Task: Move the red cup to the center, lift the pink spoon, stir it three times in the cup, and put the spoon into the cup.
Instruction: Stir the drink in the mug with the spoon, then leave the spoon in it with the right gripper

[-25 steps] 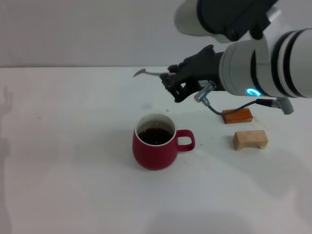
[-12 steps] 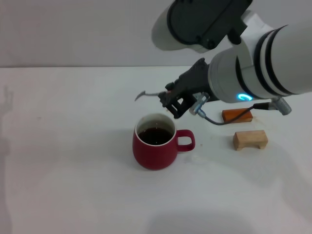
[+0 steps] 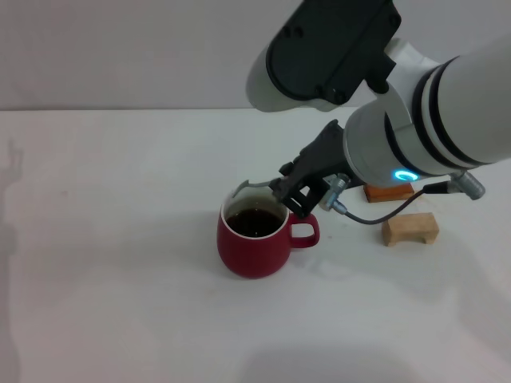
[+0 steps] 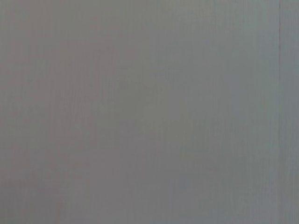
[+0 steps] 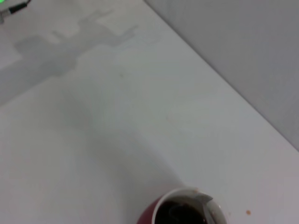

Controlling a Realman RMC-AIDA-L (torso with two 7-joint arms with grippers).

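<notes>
The red cup [image 3: 255, 235] stands on the white table near the middle, handle to the right, with dark liquid inside. My right gripper [image 3: 289, 191] hangs just above the cup's far right rim and is shut on the pink spoon [image 3: 254, 186]. Only the grey metal bowl and neck show, reaching left over the cup's far rim; the pink handle is hidden in the fingers. In the right wrist view the cup [image 5: 180, 210] sits at the frame's edge with the spoon's grey bowl [image 5: 205, 201] over the liquid. The left gripper is out of view.
A reddish-brown wooden block [image 3: 389, 191] and a pale arched wooden block [image 3: 409, 228] lie right of the cup. A grey cable [image 3: 375, 211] loops below the right wrist. The left wrist view shows only a plain grey surface.
My right gripper has come down and toward the cup with the spoon. The spoon's bowl has dropped from well above the table to the cup's far rim.
</notes>
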